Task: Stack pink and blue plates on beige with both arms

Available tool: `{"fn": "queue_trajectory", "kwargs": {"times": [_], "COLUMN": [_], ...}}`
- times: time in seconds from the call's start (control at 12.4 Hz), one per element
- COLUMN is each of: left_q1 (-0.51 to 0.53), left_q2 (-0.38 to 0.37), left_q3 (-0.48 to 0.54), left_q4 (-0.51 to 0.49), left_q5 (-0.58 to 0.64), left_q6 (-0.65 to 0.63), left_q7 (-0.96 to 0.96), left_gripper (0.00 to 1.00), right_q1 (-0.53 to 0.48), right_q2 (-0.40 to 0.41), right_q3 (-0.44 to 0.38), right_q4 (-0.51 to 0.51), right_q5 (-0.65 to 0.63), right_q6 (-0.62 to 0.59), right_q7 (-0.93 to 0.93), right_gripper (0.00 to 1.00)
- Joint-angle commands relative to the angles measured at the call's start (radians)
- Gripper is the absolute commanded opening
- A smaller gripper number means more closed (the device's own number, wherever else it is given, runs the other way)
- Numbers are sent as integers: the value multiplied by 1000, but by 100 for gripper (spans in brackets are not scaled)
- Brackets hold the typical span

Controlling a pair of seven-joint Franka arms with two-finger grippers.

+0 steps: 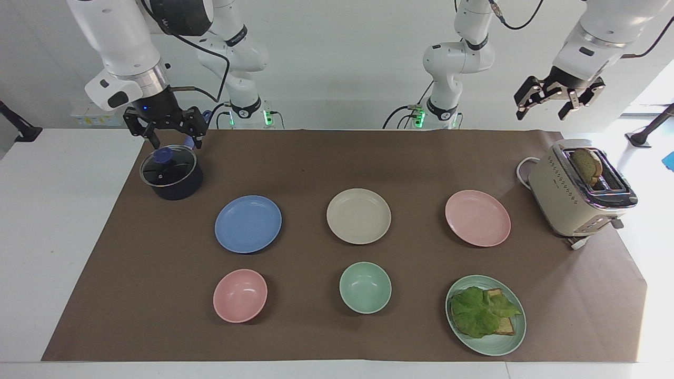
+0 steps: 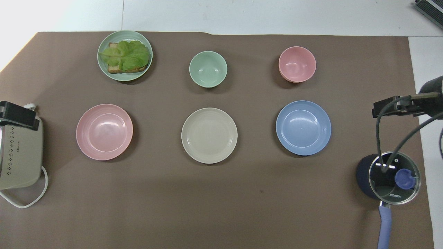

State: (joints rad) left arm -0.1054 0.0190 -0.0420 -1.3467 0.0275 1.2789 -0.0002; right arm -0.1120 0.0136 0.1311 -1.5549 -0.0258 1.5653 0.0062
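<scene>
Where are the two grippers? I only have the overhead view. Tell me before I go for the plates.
Observer: The right gripper hangs over the lidded pot, fingers open, holding nothing.
Operator: Now give me the left one.
Observer: The left gripper is up in the air above the toaster, fingers open and empty.
Operator: Check the toaster's slots.
Observer: A slice of bread stands in one slot.
</scene>
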Motion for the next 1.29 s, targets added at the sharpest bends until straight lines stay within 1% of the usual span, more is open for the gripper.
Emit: {"fn": "queue_trajectory", "kwargs": {"times": [0.0, 0.24, 0.32, 1.21], "left_q1": [-12, 77, 79, 82], "left_q2": [-79, -77, -76, -73], "left_q3": [-2, 22, 39, 37], "left_q4": [-98, -95, -94, -92], "left_q5": [-14, -14, -14, -14], "left_q6": [5, 7, 8, 16], "left_q7": [0, 0, 3, 0], "left_gripper": [100, 100, 100, 100], "right_q1": [-9, -9, -9, -9], "right_q2": [-12, -12, -14, -18], "right_q3": [5, 4, 4, 4], "right_q4": [-2, -2, -2, -7], "right_q5": [15, 14, 15, 14], "right_q6": [-4, -4, -4, -4], "right_q7": [-23, -28, -29, -28], "right_gripper": [100, 100, 100, 100]}}
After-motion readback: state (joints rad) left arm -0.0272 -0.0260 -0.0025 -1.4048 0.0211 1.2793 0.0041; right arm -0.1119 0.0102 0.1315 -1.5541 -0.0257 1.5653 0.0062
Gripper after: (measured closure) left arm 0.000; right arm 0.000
